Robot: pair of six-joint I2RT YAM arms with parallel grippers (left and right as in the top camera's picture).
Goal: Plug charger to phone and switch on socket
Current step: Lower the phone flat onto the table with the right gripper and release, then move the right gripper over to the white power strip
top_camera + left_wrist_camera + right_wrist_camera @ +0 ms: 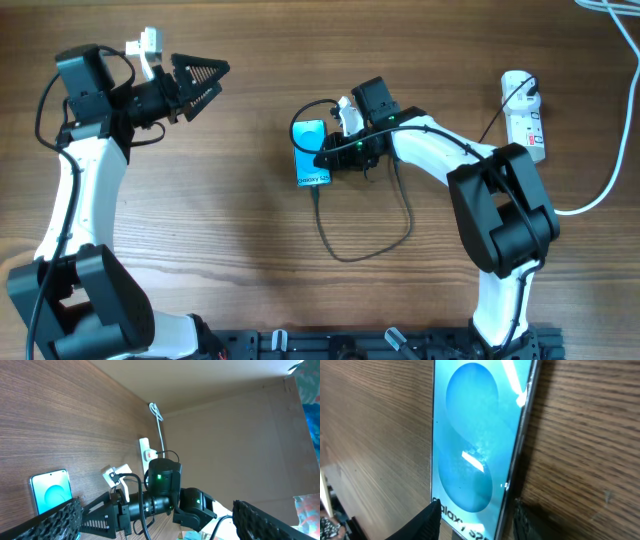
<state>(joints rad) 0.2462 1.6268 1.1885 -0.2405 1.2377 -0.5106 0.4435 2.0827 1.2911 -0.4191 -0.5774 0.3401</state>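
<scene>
Wooden table [230, 250] with two arms. The left gripper [212, 75], far left and well apart from the task items, has its fingers spread wide and holds nothing. The right gripper [328, 158] is at the right long edge of the phone [475, 435], which lies at centre; whether its fingers press the phone cannot be told. The socket [526, 120] lies at the right edge. The charger [350, 255] loops from it to the phone's near end.
</scene>
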